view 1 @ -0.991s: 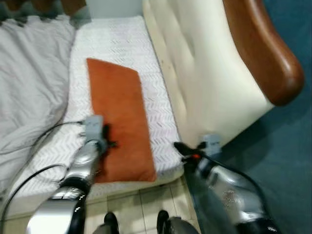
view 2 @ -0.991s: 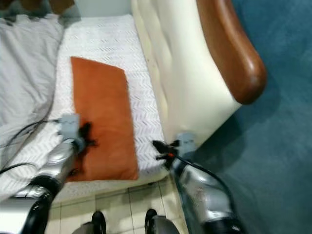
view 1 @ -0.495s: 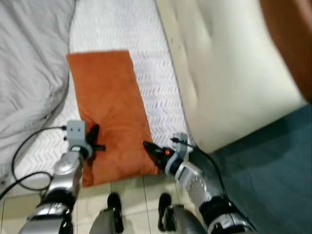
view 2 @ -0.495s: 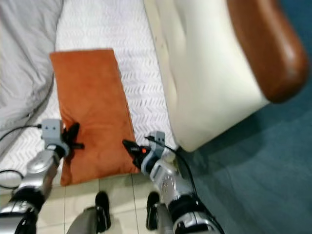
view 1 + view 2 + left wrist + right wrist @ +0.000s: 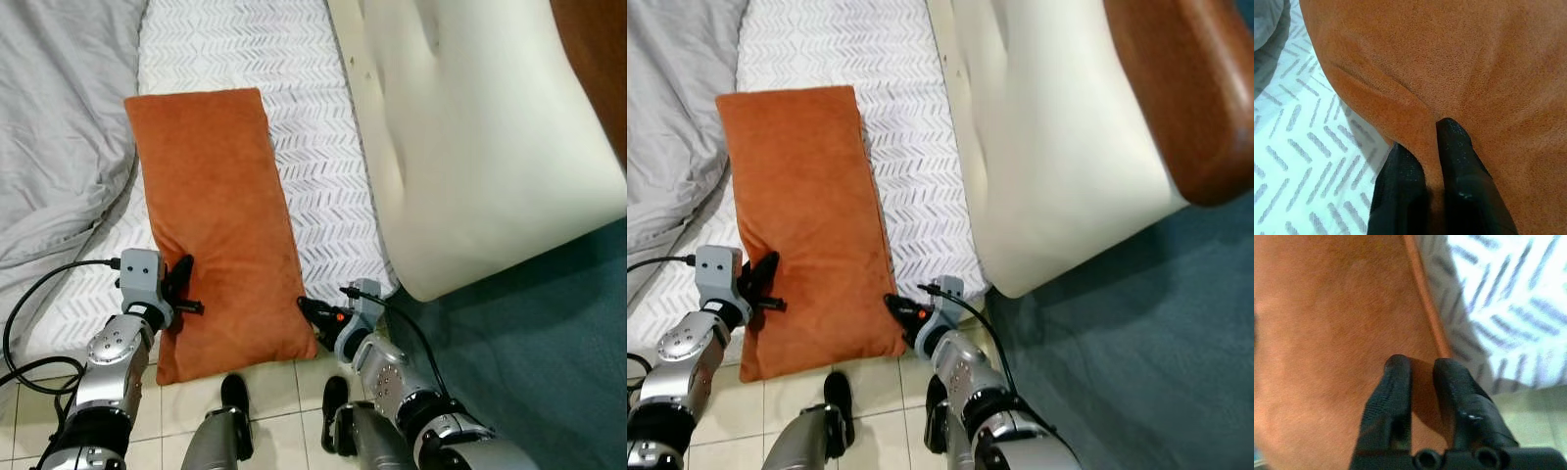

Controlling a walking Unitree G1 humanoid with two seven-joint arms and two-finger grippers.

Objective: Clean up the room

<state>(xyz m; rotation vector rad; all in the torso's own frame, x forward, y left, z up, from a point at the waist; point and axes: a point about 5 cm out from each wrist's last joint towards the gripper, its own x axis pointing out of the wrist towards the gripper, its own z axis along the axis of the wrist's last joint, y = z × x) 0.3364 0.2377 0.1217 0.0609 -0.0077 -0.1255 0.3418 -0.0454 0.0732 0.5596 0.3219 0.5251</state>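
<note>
An orange pillow [image 5: 216,196] lies lengthwise on the white chevron-patterned mattress [image 5: 323,186], its near end hanging over the bed's edge. My left gripper [image 5: 189,286] is at the pillow's left edge near that end. In the left wrist view it [image 5: 1432,129] is shut on a raised fold of orange fabric. My right gripper [image 5: 306,308] is at the pillow's near right corner. In the right wrist view its fingers [image 5: 1396,369] stand close together by the pillow's seam, with orange fabric in the narrow gap.
A rumpled grey duvet [image 5: 49,127] covers the bed's left side. A cream padded headboard [image 5: 470,147] with brown wood trim [image 5: 598,59] stands on the right, above teal carpet [image 5: 549,352]. My feet [image 5: 233,394] stand on tile at the bed's edge. A black cable [image 5: 39,294] loops by my left arm.
The camera has tipped down and closer to the bed. My right gripper has moved left from the headboard's foot to the pillow's near corner. My left gripper stays on the pillow's left edge.
</note>
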